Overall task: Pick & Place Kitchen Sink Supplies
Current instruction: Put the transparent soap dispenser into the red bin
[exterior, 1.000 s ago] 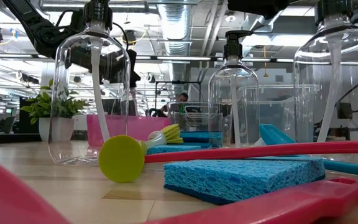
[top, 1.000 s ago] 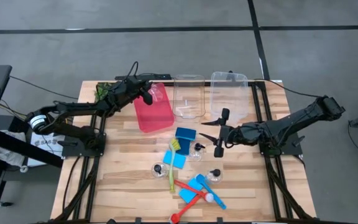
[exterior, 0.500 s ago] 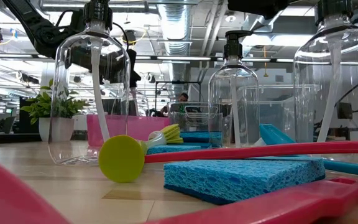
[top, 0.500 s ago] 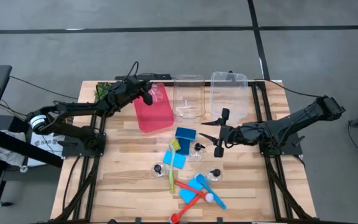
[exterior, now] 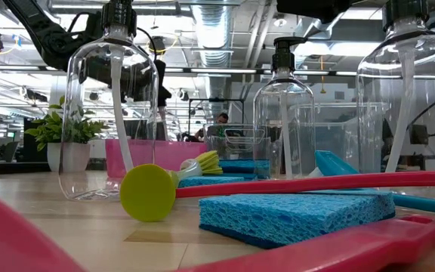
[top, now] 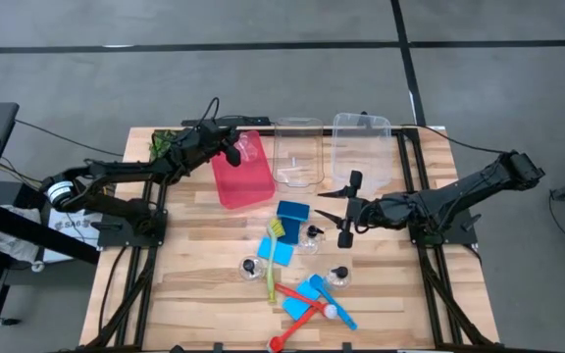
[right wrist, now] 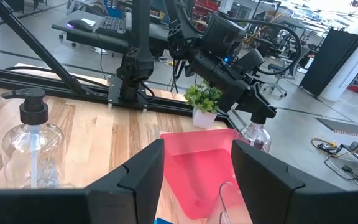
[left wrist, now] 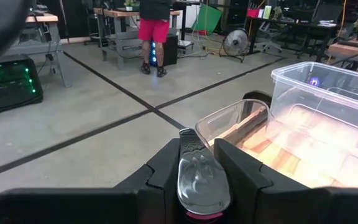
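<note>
- Grey concrete floor is surrounding the wooden counter, and the low view is looking across it into a workshop.
- At the far left corner of the counter, a potted plant is sitting beside the left arm.
- Left end effector is hovering over the red bin, its fingers clamped on a clear bottle; the right wrist view is showing that bottle hanging above the bin.
- To the right of the red bin, two clear bins are standing side by side at the far edge.
- In the middle of the counter, a blue sponge is lying near the clear bins, with a yellow-green brush and a second sponge just in front of it.
- Three more bottles are standing among them: one left of the brush, one right of the first sponge, one nearer the front.
- Toward the front edge, a red brush, a blue brush and a third sponge are lying crossed in a pile.
- Right end effector is hanging just right of the middle bottle, fingers parted and holding nothing.
</note>
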Tool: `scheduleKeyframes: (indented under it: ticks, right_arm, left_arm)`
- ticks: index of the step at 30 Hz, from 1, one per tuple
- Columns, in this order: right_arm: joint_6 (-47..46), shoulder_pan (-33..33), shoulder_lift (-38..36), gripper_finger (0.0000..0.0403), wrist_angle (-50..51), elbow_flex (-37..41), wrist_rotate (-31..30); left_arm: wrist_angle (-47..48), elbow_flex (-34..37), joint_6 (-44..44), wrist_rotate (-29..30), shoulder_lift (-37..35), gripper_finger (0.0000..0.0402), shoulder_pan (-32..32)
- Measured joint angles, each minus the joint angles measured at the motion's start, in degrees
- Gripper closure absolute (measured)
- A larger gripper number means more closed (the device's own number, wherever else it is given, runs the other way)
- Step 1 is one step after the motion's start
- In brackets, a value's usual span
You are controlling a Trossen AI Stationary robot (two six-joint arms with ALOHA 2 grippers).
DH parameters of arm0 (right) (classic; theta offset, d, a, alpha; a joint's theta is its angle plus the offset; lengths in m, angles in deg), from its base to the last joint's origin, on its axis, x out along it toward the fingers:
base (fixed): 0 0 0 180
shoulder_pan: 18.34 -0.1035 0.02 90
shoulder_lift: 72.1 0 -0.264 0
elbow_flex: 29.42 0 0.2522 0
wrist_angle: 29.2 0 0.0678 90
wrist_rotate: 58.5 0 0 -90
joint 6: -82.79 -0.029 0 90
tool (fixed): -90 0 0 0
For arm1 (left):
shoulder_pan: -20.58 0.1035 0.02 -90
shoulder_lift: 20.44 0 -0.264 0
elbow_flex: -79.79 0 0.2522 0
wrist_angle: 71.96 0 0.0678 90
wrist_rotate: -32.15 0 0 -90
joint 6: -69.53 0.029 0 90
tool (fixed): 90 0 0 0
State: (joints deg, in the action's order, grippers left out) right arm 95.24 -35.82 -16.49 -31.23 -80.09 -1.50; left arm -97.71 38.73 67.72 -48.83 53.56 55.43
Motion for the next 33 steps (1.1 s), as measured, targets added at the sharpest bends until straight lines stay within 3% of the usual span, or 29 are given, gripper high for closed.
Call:
scheduleKeyframes:
  ticks: [16,26,33]
  right_arm:
    - [0.02,0.0,0.0,0.0221,0.0,0.0,0.01]
    - [0.0,-0.02,0.0,0.0221,0.0,0.0,0.03]
    - [0.02,-0.02,0.0,0.0221,0.0,0.0,0.03]
  left_arm:
    - [0.02,0.02,0.03,0.09,-0.01,0.0301,0.01]
    - [0.0,0.02,-0.17,0.39,-0.04,0.0194,0.0]
    - [0.0,0.02,-0.17,1.64,-0.04,0.0153,0.0]
